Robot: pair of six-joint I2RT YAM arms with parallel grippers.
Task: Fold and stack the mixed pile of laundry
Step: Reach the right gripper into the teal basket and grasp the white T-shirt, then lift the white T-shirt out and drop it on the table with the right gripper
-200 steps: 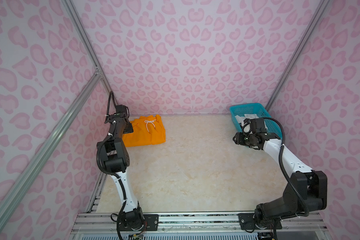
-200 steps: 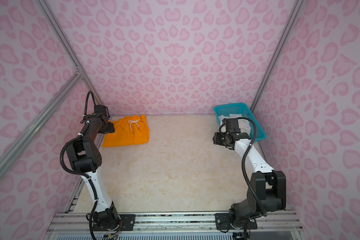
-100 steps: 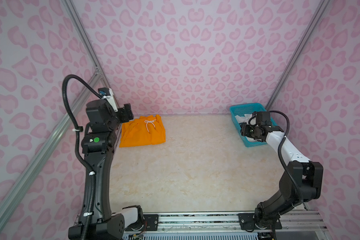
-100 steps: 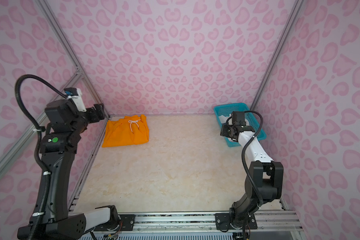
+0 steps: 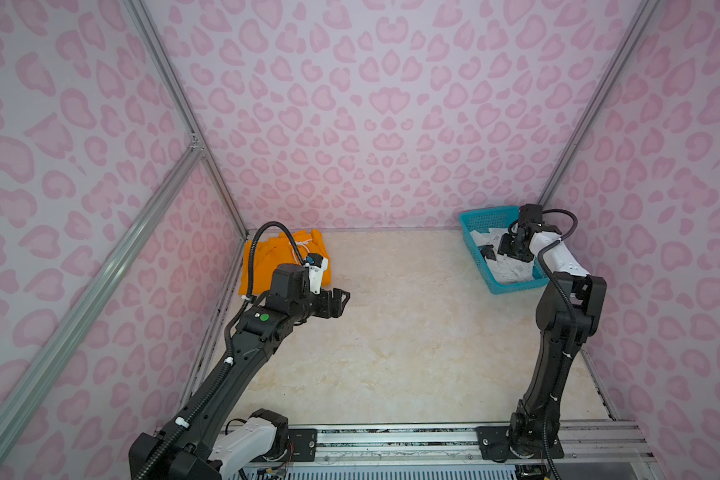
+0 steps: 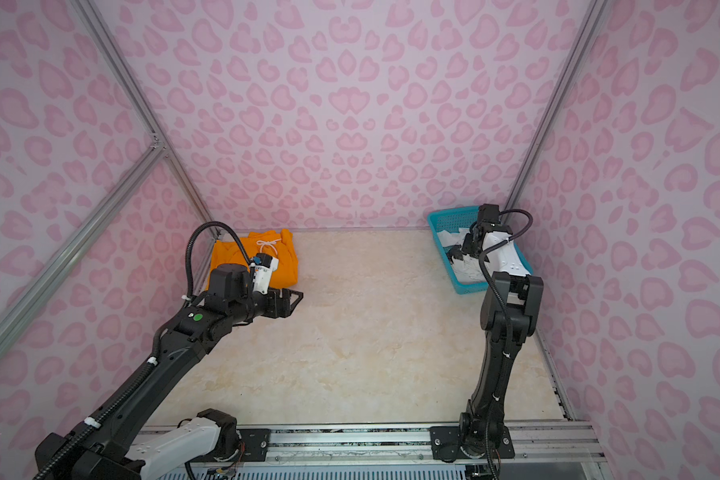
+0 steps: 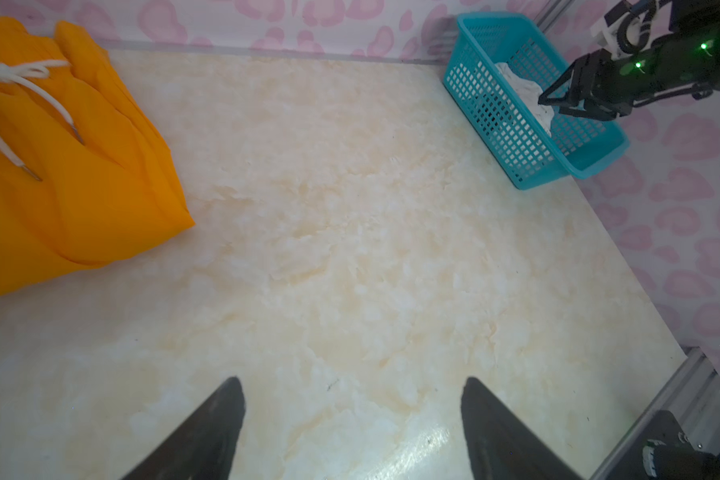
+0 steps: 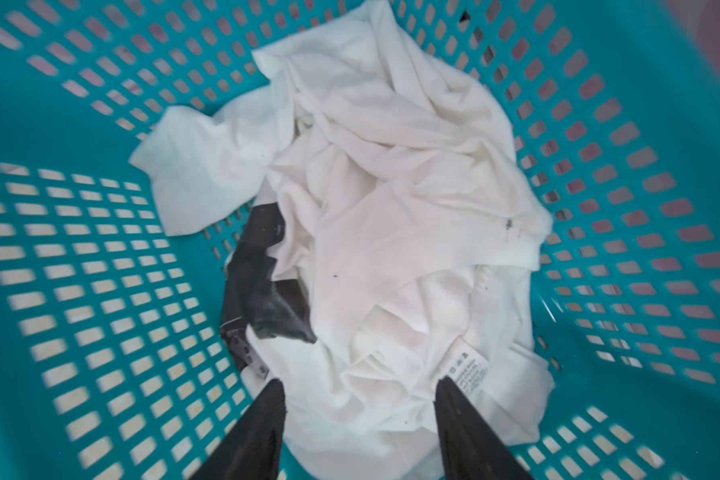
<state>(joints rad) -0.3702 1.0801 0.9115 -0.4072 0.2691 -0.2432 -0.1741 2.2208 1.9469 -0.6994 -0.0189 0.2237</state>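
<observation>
right fingers spread apart, empty, tips just over crumpled white t-shirt in teal basket; left fingers wide apart, empty, above bench, orange shorts near

In both top views the left arm is covering the near part of the orange shorts at the far left corner of the table. The left wrist view's edge is also cutting them off. Only the fingertips of the left end effector are showing there. The right end effector is likewise running off its picture's edge. Whether it is touching the white T-shirt is not showing. Folds are burying most of the black-grey print. The care label is appearing too small to read, and motion is blurring the walls of the teal basket.
</observation>
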